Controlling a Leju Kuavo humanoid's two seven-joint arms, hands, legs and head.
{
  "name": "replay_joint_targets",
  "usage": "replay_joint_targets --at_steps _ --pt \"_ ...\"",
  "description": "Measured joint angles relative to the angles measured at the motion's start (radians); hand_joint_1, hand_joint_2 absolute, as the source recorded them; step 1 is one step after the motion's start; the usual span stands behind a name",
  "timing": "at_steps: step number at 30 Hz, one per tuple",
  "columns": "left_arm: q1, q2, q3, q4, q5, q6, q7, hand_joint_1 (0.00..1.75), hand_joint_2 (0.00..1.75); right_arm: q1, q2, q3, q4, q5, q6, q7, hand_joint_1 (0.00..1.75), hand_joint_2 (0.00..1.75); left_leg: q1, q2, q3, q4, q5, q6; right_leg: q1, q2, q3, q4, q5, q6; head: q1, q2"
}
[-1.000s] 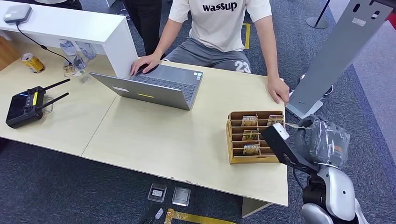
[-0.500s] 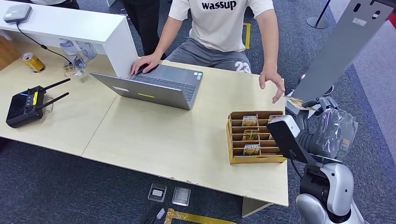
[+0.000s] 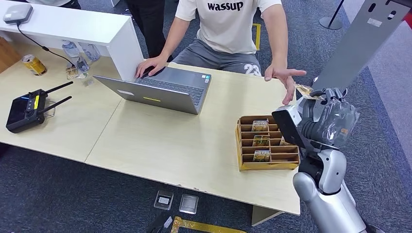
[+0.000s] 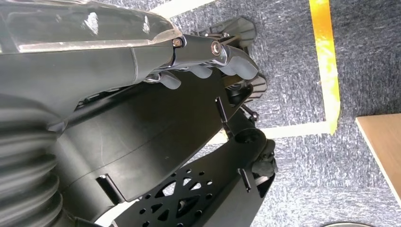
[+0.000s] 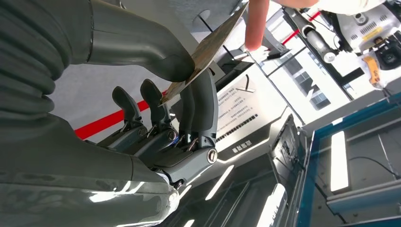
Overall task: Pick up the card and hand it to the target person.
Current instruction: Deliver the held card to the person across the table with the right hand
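My right hand (image 3: pixel 326 112) is raised off the table's right end and pinches a thin gold-brown card (image 3: pixel 305 90) between thumb and fingers. In the right wrist view the card (image 5: pixel 208 46) sits edge-on between the thumb and a dark finger. The person's hand (image 3: pixel 284 76) in a white shirt hovers open just above and left of the card, a finger (image 5: pixel 256 26) close to its tip. My left hand (image 4: pixel 208 61) hangs low over the carpet, fingers curled in, nothing in it.
A cardboard card rack (image 3: pixel 265 143) with several cards stands at the table's right end below my right hand. An open laptop (image 3: pixel 163 90) lies mid-table, a black controller (image 3: pixel 26 109) at the left. A grey slanted stand (image 3: pixel 357 46) rises right of the table.
My right hand has risen from beside the rack and carried the card up toward the person. The person's hand has lifted off the table edge and opened above the card.
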Motion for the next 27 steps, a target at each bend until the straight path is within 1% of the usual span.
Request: replay_joint_targets --at_steps 6,11,15,16,20,27 --pt "0.000 0.000 -0.001 0.000 0.000 0.000 -0.002 0.00 1.75 -0.021 0.040 -0.011 0.086 0.015 -0.002 -0.024 1.43 1.75 0.000 0.000 0.000 0.000 0.000 0.000 0.000 0.000 0.000 0.000 0.000 0.000 0.000 0.000" --pt "0.000 0.000 -0.001 0.000 0.000 0.000 -0.004 0.00 1.75 -0.027 0.053 -0.017 0.114 0.018 -0.002 -0.030 1.43 1.75 0.000 0.000 0.000 0.000 0.000 0.000 0.000 0.000 0.000 0.000 0.000 0.000 0.000 0.000" --pt "0.000 0.000 -0.002 0.000 0.000 -0.005 -0.016 0.00 1.75 -0.033 0.077 -0.033 0.170 0.025 -0.003 -0.047 0.00 1.75 0.000 0.000 0.000 0.000 0.000 0.000 0.000 0.000 0.000 0.000 0.000 0.000 0.000 0.000" --pt "0.000 0.000 -0.002 0.000 0.000 -0.006 -0.018 0.00 1.75 -0.033 0.078 -0.035 0.173 0.027 -0.003 -0.049 0.00 1.75 0.000 0.000 0.000 0.000 0.000 0.000 0.000 0.000 0.000 0.000 0.000 0.000 0.000 0.000" --pt "0.001 0.000 -0.005 0.000 -0.006 -0.008 -0.027 0.00 0.00 -0.030 0.084 -0.051 0.185 0.037 -0.003 -0.058 0.00 1.75 0.000 0.000 0.000 0.000 0.000 0.000 0.000 0.000 0.000 0.000 0.000 0.000 0.000 0.000" --pt "0.001 0.000 -0.009 0.000 -0.006 -0.006 -0.038 0.00 0.00 -0.025 0.096 -0.082 0.200 0.038 -0.004 -0.066 0.00 1.75 0.000 0.000 0.000 0.000 0.000 0.000 0.000 0.000 0.000 0.000 0.000 0.000 0.000 0.000"
